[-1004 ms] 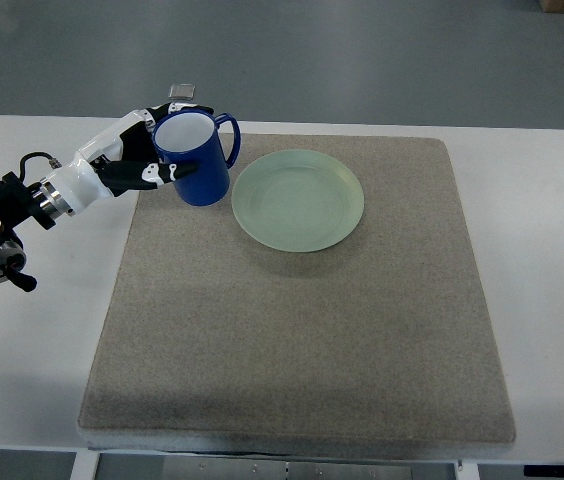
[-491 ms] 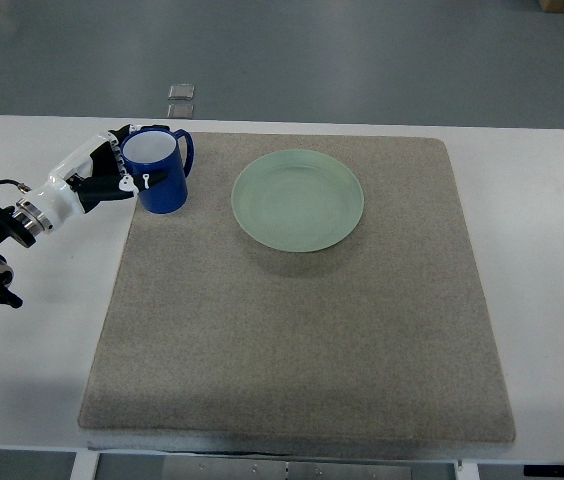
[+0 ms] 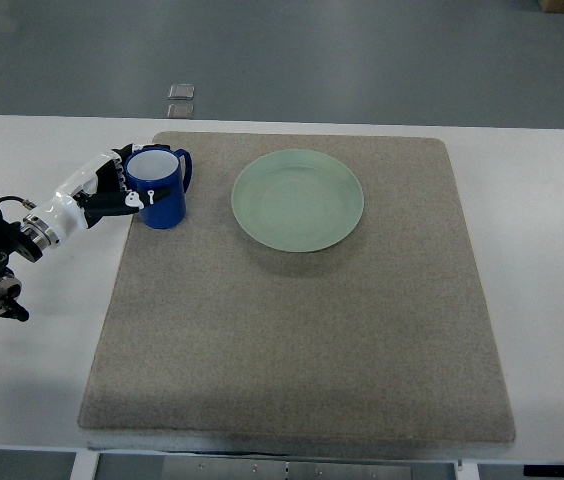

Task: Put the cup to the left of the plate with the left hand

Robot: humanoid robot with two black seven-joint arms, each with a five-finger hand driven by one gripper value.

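Observation:
A blue cup (image 3: 161, 190) with a white inside stands upright near the left edge of the grey mat (image 3: 302, 330), its handle pointing right. My left hand (image 3: 118, 186) comes in from the left and is curled around the cup's left side. The pale green plate (image 3: 298, 199) lies on the mat to the right of the cup, with a gap between them. The right arm does not show.
The mat covers most of a white table (image 3: 552, 260). Two small grey squares (image 3: 180, 99) lie on the floor beyond the table's far edge. White table surface is bare to the left of the mat.
The left hand has carried the cup leftward away from the plate and lowered it toward the mat's left edge. The plate has stayed put.

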